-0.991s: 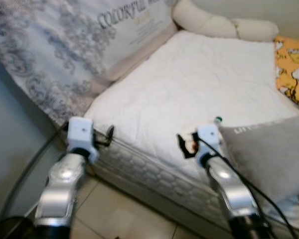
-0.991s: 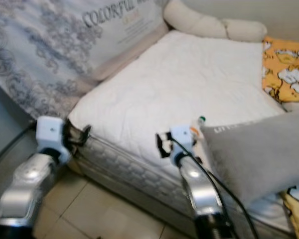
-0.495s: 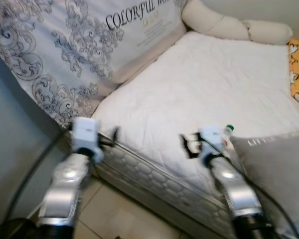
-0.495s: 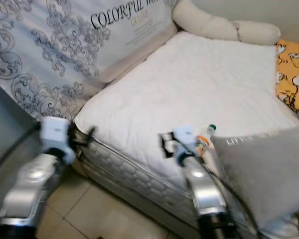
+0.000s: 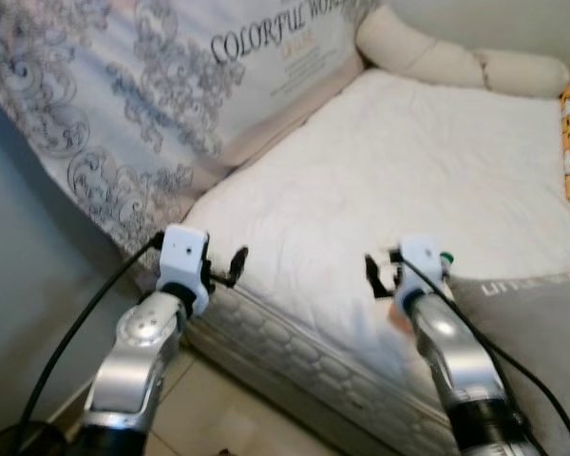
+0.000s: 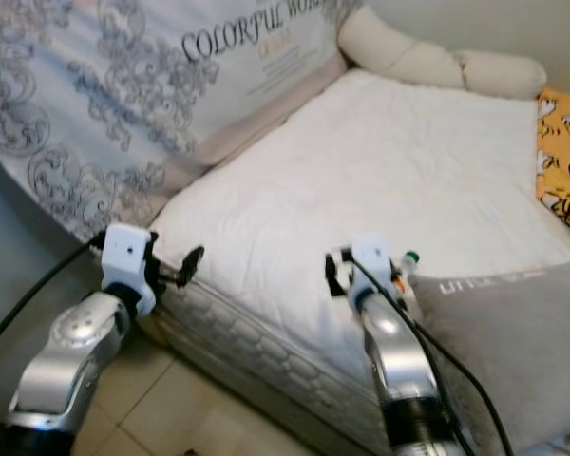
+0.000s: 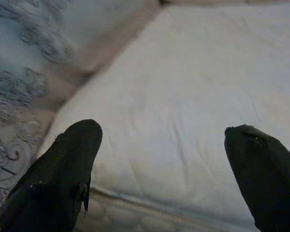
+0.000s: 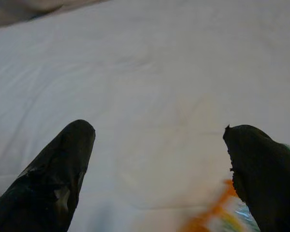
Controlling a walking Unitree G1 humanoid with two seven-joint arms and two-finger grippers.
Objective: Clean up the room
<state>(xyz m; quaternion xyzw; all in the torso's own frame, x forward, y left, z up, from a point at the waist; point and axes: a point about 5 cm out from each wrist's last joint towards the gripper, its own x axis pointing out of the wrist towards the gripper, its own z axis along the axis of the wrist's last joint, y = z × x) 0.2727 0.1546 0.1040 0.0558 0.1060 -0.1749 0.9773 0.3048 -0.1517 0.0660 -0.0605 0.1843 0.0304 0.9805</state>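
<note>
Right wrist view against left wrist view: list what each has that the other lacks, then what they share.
Right wrist: a blurred orange-labelled bottle close beside the right gripper. Left wrist: the patterned blue-grey cover beyond the left gripper. Shared: the white mattress ahead, with black jaws spread open over it.

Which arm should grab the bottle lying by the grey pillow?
Right. The right gripper hovers open right beside the bottle on the mattress; the left gripper sits at the mattress's near left edge.
</note>
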